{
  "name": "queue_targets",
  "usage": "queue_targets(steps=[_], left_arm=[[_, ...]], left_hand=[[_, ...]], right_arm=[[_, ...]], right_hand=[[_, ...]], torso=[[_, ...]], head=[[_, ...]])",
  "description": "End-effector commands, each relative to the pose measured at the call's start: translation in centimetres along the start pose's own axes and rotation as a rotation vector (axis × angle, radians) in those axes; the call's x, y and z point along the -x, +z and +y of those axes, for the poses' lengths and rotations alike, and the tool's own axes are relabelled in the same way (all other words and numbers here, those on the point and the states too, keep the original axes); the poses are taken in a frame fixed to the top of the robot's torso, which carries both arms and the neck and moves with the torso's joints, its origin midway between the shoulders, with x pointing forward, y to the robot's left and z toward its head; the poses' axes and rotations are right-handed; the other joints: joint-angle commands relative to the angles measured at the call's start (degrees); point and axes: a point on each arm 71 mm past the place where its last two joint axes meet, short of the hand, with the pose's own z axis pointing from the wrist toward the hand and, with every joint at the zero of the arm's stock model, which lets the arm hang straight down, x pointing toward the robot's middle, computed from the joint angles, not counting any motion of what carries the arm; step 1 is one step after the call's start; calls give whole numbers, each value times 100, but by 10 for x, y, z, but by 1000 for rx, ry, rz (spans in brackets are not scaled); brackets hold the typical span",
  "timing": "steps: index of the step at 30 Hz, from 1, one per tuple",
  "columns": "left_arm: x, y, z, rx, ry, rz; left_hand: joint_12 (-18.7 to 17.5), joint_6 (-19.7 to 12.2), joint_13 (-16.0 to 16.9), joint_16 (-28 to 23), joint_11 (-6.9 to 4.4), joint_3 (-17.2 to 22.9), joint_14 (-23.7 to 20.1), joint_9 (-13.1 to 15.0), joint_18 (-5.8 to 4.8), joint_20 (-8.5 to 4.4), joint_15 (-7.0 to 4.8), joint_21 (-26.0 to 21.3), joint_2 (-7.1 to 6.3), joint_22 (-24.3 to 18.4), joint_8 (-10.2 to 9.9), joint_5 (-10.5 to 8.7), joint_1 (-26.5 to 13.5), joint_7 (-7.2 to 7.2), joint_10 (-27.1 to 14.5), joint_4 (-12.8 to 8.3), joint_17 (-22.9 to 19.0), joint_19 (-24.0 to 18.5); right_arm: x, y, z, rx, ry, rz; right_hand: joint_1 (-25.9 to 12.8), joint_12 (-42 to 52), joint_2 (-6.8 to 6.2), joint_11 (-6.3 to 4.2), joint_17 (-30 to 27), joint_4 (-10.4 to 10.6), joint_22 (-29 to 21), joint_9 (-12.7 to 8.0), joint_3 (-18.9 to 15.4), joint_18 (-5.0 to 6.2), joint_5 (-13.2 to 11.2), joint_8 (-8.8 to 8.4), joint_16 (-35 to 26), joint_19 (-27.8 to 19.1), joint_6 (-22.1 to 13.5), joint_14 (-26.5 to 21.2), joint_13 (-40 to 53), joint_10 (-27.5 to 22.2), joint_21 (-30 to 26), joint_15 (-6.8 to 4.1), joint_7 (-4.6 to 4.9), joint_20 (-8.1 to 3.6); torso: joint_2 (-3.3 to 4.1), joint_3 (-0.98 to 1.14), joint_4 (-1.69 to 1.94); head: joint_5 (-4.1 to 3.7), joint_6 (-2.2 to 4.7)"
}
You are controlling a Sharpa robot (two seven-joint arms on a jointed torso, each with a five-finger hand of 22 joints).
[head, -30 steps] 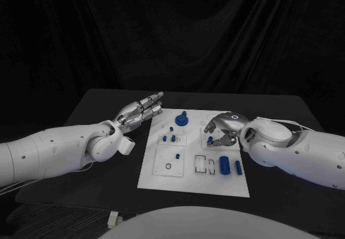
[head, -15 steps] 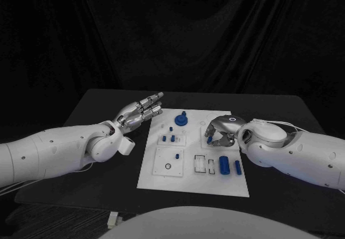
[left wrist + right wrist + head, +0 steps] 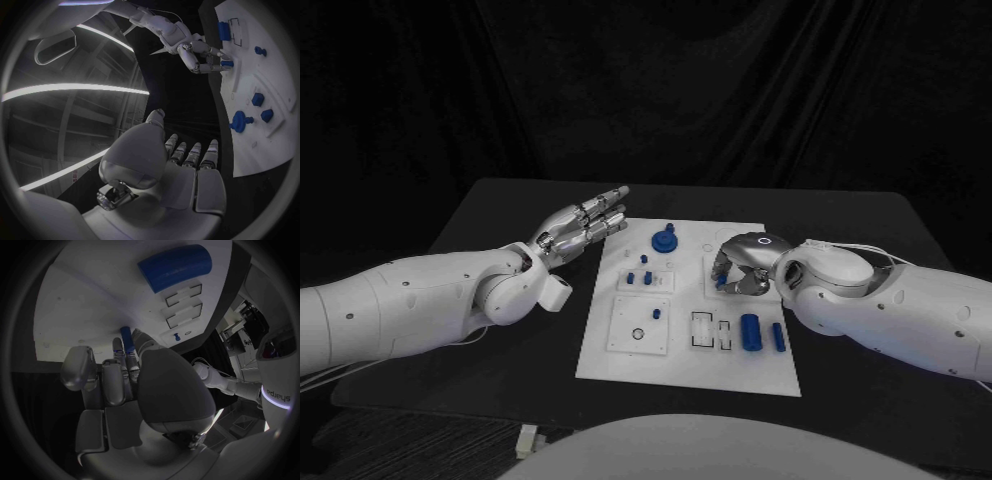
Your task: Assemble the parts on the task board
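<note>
Right hand [image 3: 744, 268] pinched a small blue peg [image 3: 125, 335] against the task board [image 3: 678, 368], left hand [image 3: 581, 222] hovered spread and empty beside it; some parts looked seated, a blue cylinder [image 3: 750, 330] lay loose, so roughly mid-task.

a black curtain [image 3: 733, 90] hangs in folds behind the black table [image 3: 516, 215].

Parts [image 3: 751, 330] on task board [image 3: 687, 370]
</note>
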Motion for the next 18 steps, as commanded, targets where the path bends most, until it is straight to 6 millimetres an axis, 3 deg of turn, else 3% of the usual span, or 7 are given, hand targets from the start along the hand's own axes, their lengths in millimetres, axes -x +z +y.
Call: queue_targets(steps=[1,7,18], left_arm=[[-2,0,0,-11,-15,8],[-2,0,1,-7,-15,8],[-1,-1,3,-2,-16,6]], left_hand=[[-20,7,-7,-18,27,-5,2,8,49,-4,36,7,29,1,36,28,48,41,3,-43,-9,41],[-20,35,-7,-18,11,16,2,12,45,-3,43,6,50,-4,41,42,71,89,3,-85,-9,42],[-20,54,-7,-18,-11,28,2,15,43,-3,45,8,57,-3,45,54,84,137,3,-120,-8,46]], right_arm=[[-1,0,2,18,1,-8],[-1,0,2,20,1,-10],[9,-4,4,25,9,-72]], right_hand=[[68,7,1,-22,-18,3,836,16,67,-28,-34,18,-41,-13,82,218,4,104,6,-55,4,-49],[188,-21,-11,-89,-58,-39,833,98,203,-26,-56,111,-77,-20,363,210,2,290,-10,-113,39,-100],[480,-67,15,-115,-184,-221,812,155,482,-15,-15,76,-195,-55,456,177,8,542,-104,-142,107,-139]], torso=[[-1,0,0],[-1,-1,0],[-8,0,0]], head=[[-3,-1],[3,-1],[42,-1]])
